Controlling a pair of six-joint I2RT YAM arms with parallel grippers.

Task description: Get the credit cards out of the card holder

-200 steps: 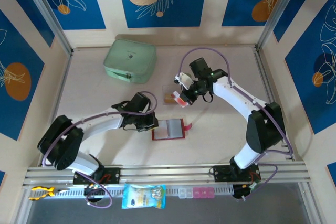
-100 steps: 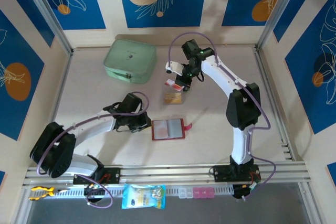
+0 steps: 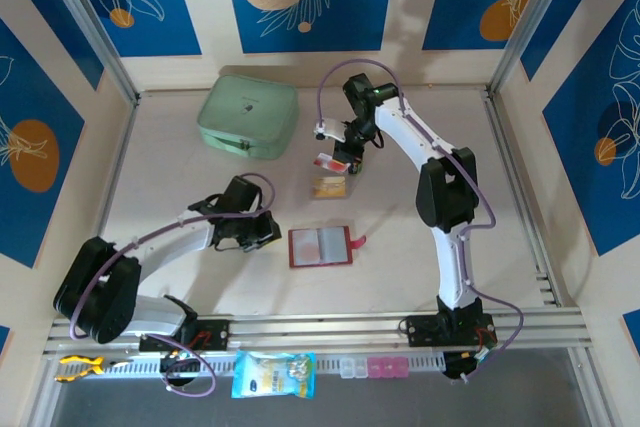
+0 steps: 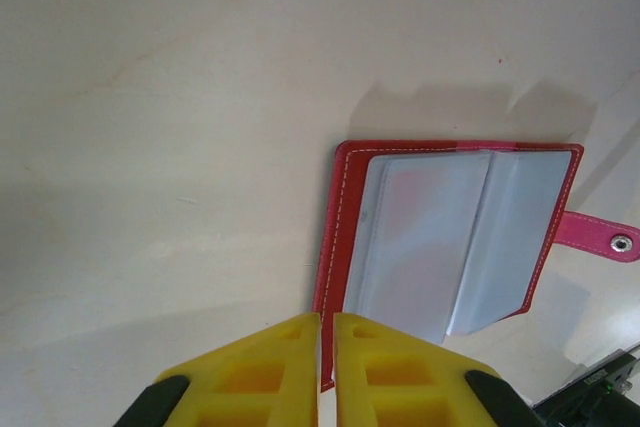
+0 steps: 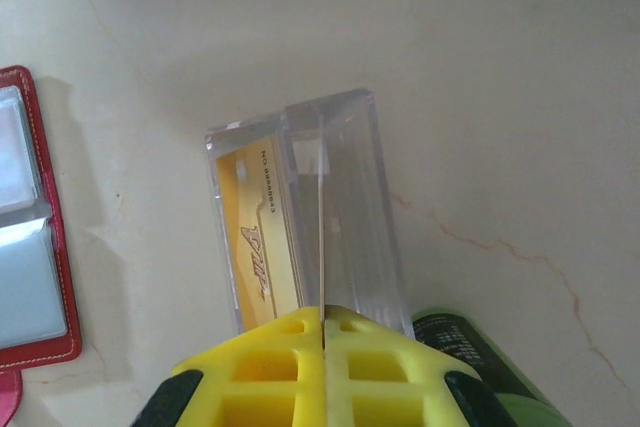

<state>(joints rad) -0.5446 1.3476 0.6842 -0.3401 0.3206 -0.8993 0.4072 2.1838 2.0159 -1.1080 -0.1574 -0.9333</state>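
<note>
Finding the card holder (image 3: 320,246) lying flat and open on the pale table (image 3: 180,177), roughly midway between the two arms. Showing a dark-red cover with light stitching, greyish clear sleeves (image 4: 430,247) facing up, and a pink strap tab (image 3: 358,241) with a snap poking out to the right. Spotting, just behind it, a clear box (image 5: 345,197) with a yellow card (image 5: 255,247) lying inside and a green can (image 5: 480,367) just beside the box. Noticing a red-and-white credit card (image 3: 327,160) hanging over that box, seen edge-on as a thin line from the right wrist. Noting a mint-green zip case (image 3: 248,117) sitting at the back left, well apart from the holder.

Turning to the left arm (image 3: 170,242): swinging out wide from its base, then lying low across the table and pointing right, ending just beside the holder's left edge. Moving on to the right arm (image 3: 440,187): rising from its base, stretching far toward the back, then folding down and leftward over the clear box.

Seeing the left gripper (image 4: 326,319) pressing its yellow fingers almost together, leaving only a hairline slit and clasping nothing. Seeing the right gripper (image 5: 323,315) pinching tight on the credit card's near edge.
</note>
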